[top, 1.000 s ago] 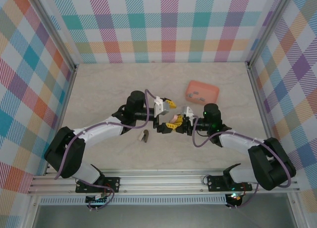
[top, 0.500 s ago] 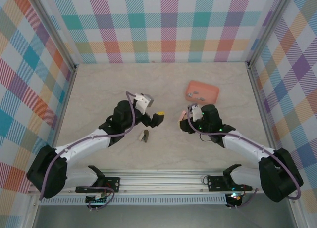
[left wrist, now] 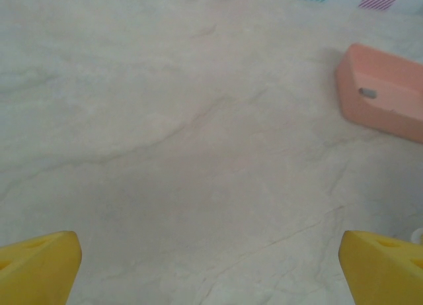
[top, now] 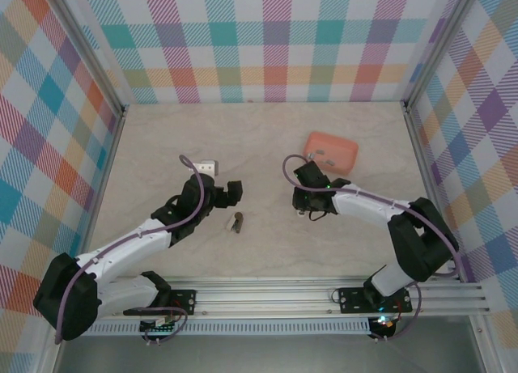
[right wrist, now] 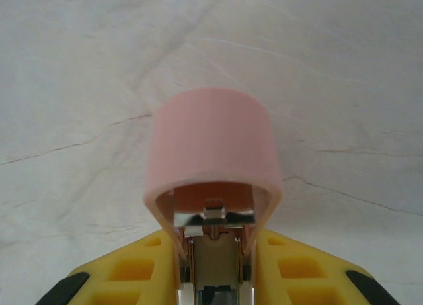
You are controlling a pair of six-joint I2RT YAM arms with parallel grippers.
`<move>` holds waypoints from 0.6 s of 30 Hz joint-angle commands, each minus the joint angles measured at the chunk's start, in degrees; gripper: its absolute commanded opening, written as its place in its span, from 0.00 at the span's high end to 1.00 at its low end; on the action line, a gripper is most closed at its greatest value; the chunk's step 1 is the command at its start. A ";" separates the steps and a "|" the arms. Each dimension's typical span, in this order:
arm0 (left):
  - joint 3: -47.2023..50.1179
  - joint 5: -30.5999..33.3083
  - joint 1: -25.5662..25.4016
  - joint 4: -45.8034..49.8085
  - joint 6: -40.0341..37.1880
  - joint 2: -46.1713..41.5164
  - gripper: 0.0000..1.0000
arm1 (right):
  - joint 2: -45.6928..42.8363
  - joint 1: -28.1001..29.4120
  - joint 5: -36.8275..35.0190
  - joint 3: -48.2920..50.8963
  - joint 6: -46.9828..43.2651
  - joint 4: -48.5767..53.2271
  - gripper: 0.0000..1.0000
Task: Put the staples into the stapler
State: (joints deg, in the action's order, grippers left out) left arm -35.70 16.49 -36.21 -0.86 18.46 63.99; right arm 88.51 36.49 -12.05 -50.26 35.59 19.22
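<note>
The pink stapler [right wrist: 213, 153] is clamped between the yellow fingers [right wrist: 125, 275] of my right gripper [right wrist: 215, 282]. Its cap is raised and the metal magazine shows under it. From above, the right gripper [top: 304, 198] sits mid-table, just left of and in front of the salmon tray [top: 344, 146]. Small grey staples [top: 322, 154] lie in that tray, and one strip [left wrist: 367, 92] shows in the left wrist view. My left gripper [top: 232, 192] hovers left of centre, open, its fingertips [left wrist: 36, 265] far apart with bare table between them.
A small brown object [top: 237, 222] lies on the table in front of the left gripper. The salmon tray [left wrist: 386, 96] stands at the back right. Plaid walls and metal rails enclose the table on three sides.
The left gripper has drawn back to the left, away from the stapler, and stays open. The right gripper has come down with the stapler, nearer the table.
</note>
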 commanded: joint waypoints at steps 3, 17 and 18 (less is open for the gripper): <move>-0.40 4.27 0.35 6.20 2.55 0.09 0.00 | 2.65 1.47 -6.74 -2.88 3.66 4.97 0.74; -0.75 5.39 0.35 6.65 2.68 1.14 0.00 | 7.89 1.92 -7.40 -4.50 3.01 4.86 0.71; -0.77 5.39 0.35 6.71 2.72 1.14 0.00 | 8.12 1.92 -7.21 -4.57 2.68 4.94 0.70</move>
State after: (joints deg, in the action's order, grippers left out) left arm -35.70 20.69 -36.21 4.60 20.18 64.86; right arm 95.79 37.95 -18.68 -53.60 38.57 23.05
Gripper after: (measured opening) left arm 0.997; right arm 0.297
